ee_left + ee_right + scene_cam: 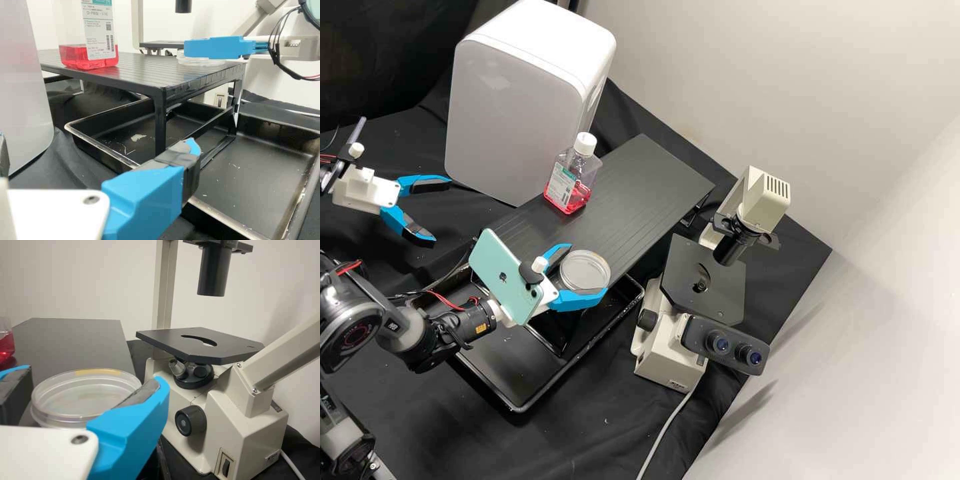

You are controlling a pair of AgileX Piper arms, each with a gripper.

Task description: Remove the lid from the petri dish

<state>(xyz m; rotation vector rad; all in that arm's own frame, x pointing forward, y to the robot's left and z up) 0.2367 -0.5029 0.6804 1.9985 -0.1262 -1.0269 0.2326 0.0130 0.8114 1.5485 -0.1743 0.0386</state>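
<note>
On the rack (640, 193), at the end toward the microscope (700, 313), the dish (585, 271) lies flat, lid (85, 385) on. Right tool (588, 269) is level with it, fingers (583, 300) one each side of the rim; can't tell contact, or whether it's clamped yet. Dish is round, so no long axis to line up; what matters is that it's already between the right fingers, and the wrist view puts the pads at about lid height. Next move as I read it: lift the lid only, straight up. Risk: too low a grip takes the base too, or shoves the dish off the rack edge just beside it. Left tool (441, 210) hangs well apart over the bench (620, 427), near the white box (520, 93), fingers apart, nothing in them. The right arm is clearly nearer. Dish looks clear inside; a yellowish tint shows at the far rim, contents not certain. Flask (568, 180) stands upright at the rack's far side, capped, a shallow layer of pink liquid in it, well apart from the dish. Tray (95, 140) lies under the rack with the rack legs standing in it; it holds a few pale smears, nothing else I can make out.
</note>
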